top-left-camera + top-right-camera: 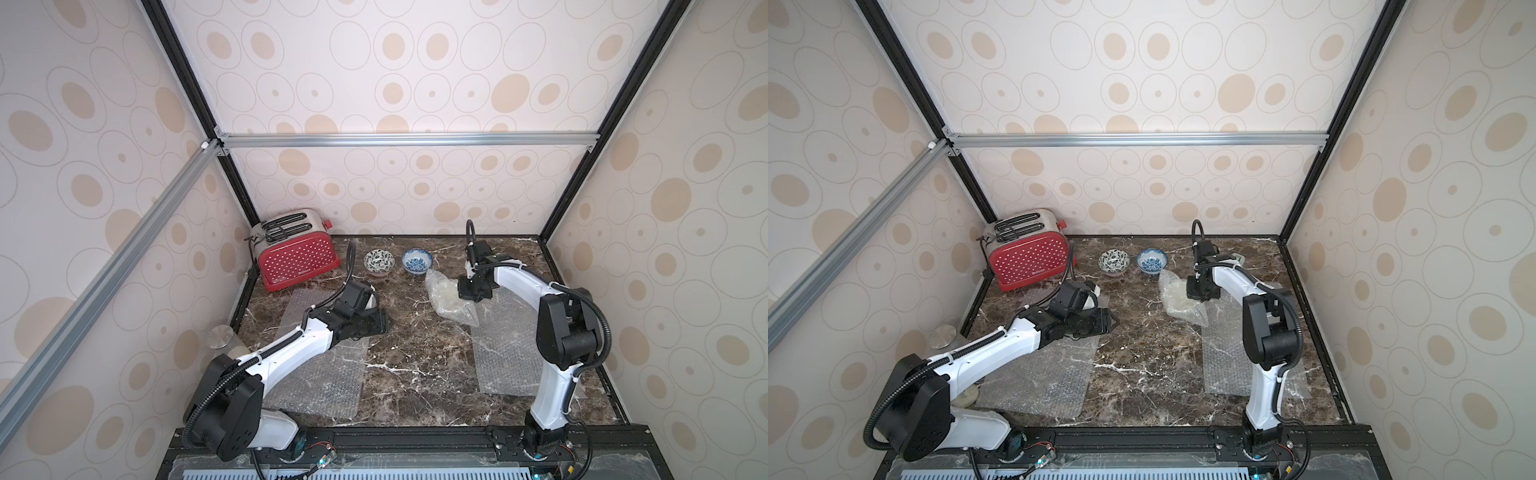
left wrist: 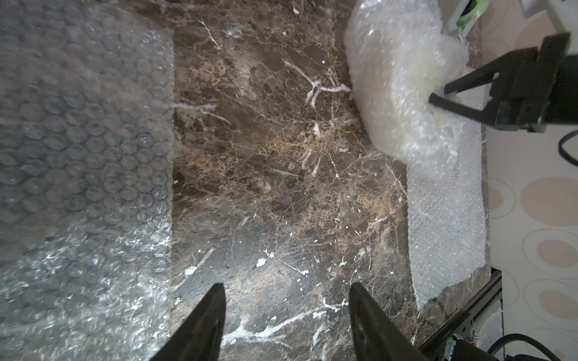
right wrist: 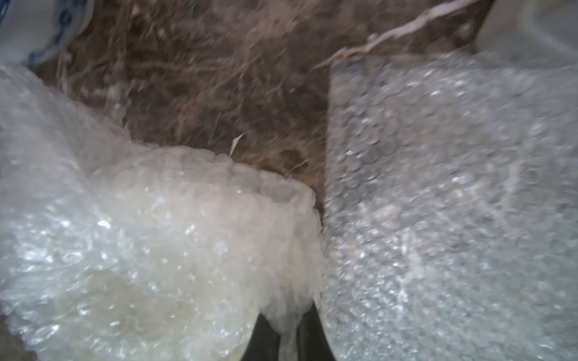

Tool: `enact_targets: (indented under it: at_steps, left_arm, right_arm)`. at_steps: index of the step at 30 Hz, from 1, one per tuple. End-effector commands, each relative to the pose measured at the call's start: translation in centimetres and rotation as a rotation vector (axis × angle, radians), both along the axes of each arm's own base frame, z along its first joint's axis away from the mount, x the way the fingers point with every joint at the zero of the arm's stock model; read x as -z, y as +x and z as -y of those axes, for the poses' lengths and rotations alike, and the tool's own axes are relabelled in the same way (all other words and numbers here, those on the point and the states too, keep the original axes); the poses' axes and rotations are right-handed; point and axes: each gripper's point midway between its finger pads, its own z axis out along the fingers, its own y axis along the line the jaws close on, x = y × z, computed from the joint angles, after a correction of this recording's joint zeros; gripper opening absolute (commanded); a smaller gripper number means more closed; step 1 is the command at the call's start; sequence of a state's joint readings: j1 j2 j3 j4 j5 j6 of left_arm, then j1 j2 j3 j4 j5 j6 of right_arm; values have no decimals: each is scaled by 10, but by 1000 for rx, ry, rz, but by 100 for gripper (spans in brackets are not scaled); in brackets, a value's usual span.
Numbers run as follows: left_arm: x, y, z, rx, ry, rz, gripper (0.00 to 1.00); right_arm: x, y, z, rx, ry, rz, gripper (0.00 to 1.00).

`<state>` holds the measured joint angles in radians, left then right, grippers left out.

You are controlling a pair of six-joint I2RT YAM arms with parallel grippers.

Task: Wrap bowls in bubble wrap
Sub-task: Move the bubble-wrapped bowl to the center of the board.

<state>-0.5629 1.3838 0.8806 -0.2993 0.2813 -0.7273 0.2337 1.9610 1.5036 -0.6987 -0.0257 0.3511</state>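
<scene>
Nearest the bases, the left sheet [image 1: 320,376] and the right sheet [image 1: 503,357] of bubble wrap lie on the marble worktop [image 1: 415,374]. I think the right sheet could be dragged askew, because the loose end of the bundle [image 1: 446,297] lies over its far corner. A little farther in, the left tool [image 2: 286,286] hangs over bare marble with its jaws apart and nothing between them. It is well apart from the bundle, so it lends no support if the wrapping gives. The main hazard is farther back: the right tool [image 2: 439,92] is closed on a thin fold of plastic at the bundle's edge, not on anything solid. A pull or lift from that pinch may peel the wrap open or let the film slip free, and ceramic would meet hard stone. Just beyond, the blue-patterned bowl [image 1: 417,261] sits just beside the bundle, whether touching I cannot tell, so a push that way could knock it. The leaf-patterned bowl [image 1: 378,262] stands next to it, and both are upright and unwrapped near the far edge. As for looks, the two sheets are clear, finely bubbled and mostly flat. The bundle is a crumpled, cloudy lump, loosely gathered, with a cream tint showing through. I judge the plain bowl is inside, though its outline is hidden.
</scene>
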Motion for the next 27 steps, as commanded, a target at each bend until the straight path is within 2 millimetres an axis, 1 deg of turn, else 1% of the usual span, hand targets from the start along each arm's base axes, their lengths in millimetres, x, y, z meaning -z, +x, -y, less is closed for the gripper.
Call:
enact_targets:
  at_steps: [1, 5, 10, 12, 14, 15, 16, 18, 20, 22, 23, 25, 27]
  left_arm:
    - [-16, 5, -3, -1, 12, 42, 62]
    - [-17, 5, -5, -9, 13, 47, 62]
    - [-19, 7, -4, -8, 10, 52, 62]
    - [-20, 7, -6, -10, 17, 55, 62]
    - [-20, 8, -9, -16, 29, 57, 62]
    - [-18, 8, -10, -21, 34, 56, 62]
    - [-17, 9, -12, -27, 37, 56, 62]
    - [-13, 11, -14, -38, 39, 50, 62]
    - [-11, 13, -16, -50, 37, 42, 62]
    - [-11, 17, -20, -67, 39, 40, 62]
    - [-11, 19, -23, -79, 40, 40, 62]
    - [-11, 22, -33, -115, 47, 31, 62]
    - [-8, 23, -49, -163, 62, 15, 62]
  right_arm:
    - [6, 19, 11, 113, 13, -1, 0]
    - [7, 42, 9, 186, 43, 13, 0]
    - [1, 71, 11, 257, 32, 53, 1]
    - [-3, 75, 10, 253, 33, 58, 4]
    - [-10, 75, 8, 230, 43, 79, 15]
    - [-14, 75, 7, 217, 48, 90, 24]
    - [-21, 74, 7, 200, 53, 106, 31]
    - [-34, 72, 4, 168, 67, 128, 39]
    - [-50, 70, -2, 124, 97, 158, 43]
    - [-70, 70, -8, 80, 123, 193, 44]
    - [-79, 68, -8, 74, 125, 202, 44]
    - [-96, 60, -5, 61, 117, 217, 44]
    - [-103, 48, -2, 51, 111, 212, 44]
